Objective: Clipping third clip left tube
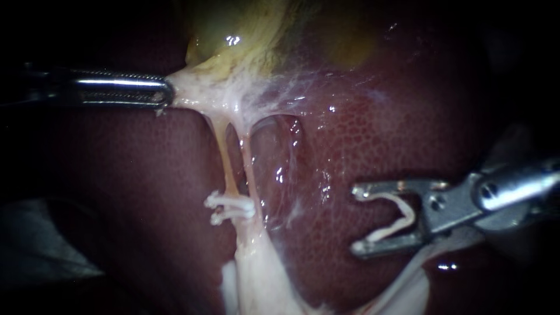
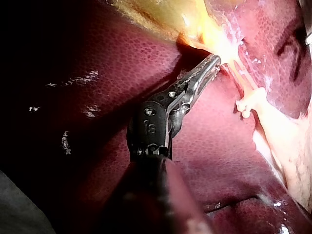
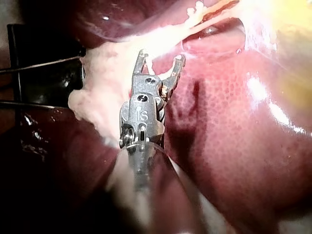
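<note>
your right instrument [image 1: 361,220], its hand gripping a white open clip [image 1: 396,219] in spread jaws, points crosswise at the thin tan left tube [image 1: 223,154], which runs upright well apart to its left, while your left instrument [image 1: 168,92] clamps pale stringy tissue [image 1: 195,90] above.

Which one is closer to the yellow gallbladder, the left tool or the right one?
Left. The left instrument grips the white tissue right at the gallbladder's edge. The right instrument, carrying a clip, sits far off over the liver.
</note>
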{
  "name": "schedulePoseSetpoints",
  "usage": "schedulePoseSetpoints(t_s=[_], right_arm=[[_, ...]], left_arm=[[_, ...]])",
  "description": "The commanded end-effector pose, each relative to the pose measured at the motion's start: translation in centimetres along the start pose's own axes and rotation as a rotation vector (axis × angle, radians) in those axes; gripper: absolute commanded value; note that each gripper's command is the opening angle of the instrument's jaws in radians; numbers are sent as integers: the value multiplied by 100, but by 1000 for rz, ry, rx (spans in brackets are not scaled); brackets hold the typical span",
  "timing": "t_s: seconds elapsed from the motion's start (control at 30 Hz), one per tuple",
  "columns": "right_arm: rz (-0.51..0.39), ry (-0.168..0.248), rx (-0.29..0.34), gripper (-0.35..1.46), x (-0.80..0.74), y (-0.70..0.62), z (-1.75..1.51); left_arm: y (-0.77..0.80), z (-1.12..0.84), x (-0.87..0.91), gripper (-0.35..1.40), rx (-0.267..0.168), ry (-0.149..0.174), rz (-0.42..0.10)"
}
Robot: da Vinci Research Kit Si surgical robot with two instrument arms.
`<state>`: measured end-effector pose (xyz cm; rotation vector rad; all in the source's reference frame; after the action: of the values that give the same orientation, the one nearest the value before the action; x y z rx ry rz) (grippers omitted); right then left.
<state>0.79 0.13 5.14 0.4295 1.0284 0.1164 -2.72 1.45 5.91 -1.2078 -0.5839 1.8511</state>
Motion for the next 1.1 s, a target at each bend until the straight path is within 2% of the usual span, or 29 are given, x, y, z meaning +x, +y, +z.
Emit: schedulePoseSetpoints(t_s=[0.03,0.3,0.57,0.8,0.93,1.1], right_arm=[[-5,14,4,50,2,2,6],[45,104,46,50,21,27,52],[101,139,102,50,26,53,86],[129,157,156,50,16,75,103],[152,187,172,49,3,86,110],[163,190,192,49,-15,97,121]], left_arm=[[0,0,0,-35,1,0,0],[0,1,0,-35,1,0,0],[1,1,0,-35,1,0,-1],[1,1,0,-35,1,0,5],[2,1,0,-35,2,0,5],[2,1,0,-35,2,0,5]])
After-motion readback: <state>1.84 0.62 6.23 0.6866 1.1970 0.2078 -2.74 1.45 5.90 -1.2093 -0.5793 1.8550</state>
